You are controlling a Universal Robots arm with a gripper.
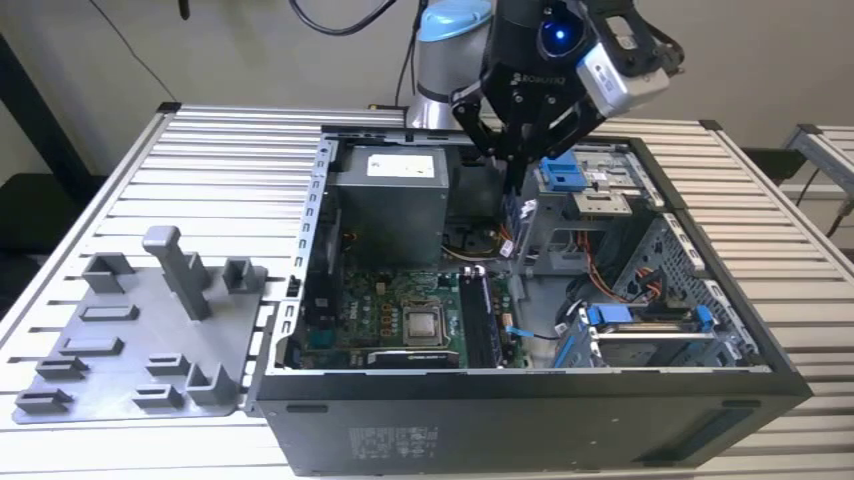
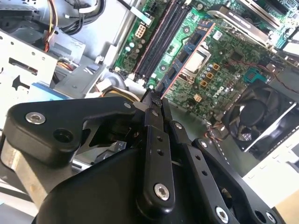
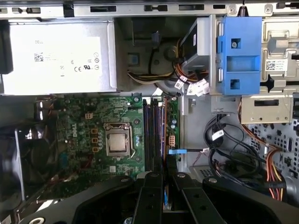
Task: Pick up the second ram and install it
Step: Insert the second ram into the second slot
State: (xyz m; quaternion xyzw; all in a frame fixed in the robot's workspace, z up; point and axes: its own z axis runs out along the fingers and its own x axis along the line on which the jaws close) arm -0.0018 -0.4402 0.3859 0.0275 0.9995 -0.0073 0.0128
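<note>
My gripper, fingers clamped on the second ram, holds it above the memory slots inside the open computer case; seating, I judge, demands square alignment over an empty slot.

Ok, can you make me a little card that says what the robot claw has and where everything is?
gripper: shut on the second ram, above the open computer case
second ram: held near its middle, not yet in the memory slots
memory slots: dark, beside the processor
power supply: grey box inside the case
grey tray: on the table, at the exterior view's left of the case
</note>
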